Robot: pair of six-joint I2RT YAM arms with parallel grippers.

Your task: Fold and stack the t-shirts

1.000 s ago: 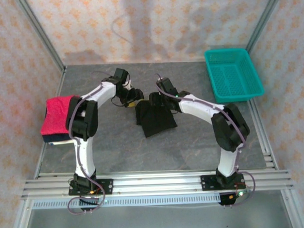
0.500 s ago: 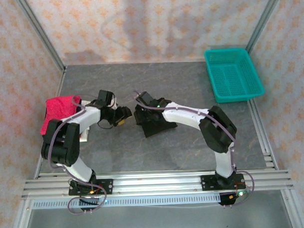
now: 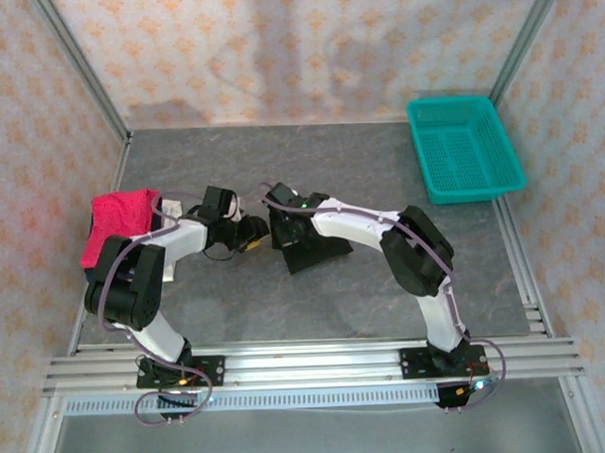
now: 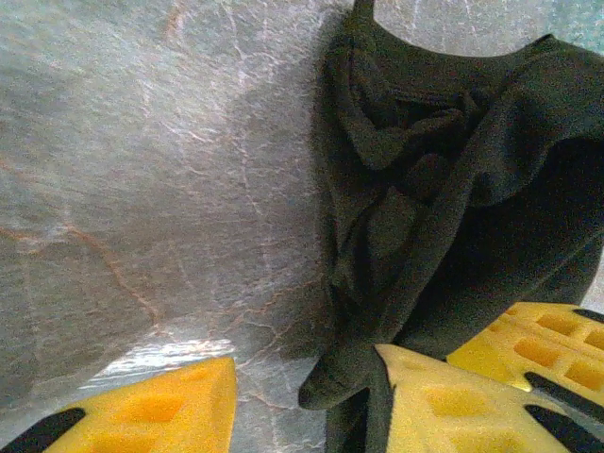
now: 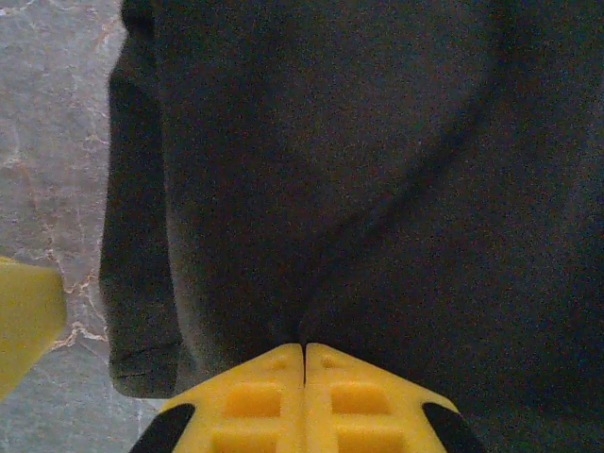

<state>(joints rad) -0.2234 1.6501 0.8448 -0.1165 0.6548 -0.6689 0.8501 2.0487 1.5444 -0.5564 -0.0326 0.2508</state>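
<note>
1. The black shirt (image 3: 321,250) lies crumpled mid-counter (image 3: 380,174); the pink shirt (image 3: 119,225) sits at its left edge.
2. The right gripper (image 5: 304,351) is pinched closed on the black shirt.
3. The left gripper (image 4: 304,363) is partly open, with the cloth's edge loose between its fingers.

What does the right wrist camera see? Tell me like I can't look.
The right gripper, yellow at its tips, is pinched shut on a fold of the black t-shirt. The grey marbled table shows at the left.

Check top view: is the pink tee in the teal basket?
No, the pink tee lies folded at the left edge of the table, well apart from the teal basket at the far right corner.
</note>
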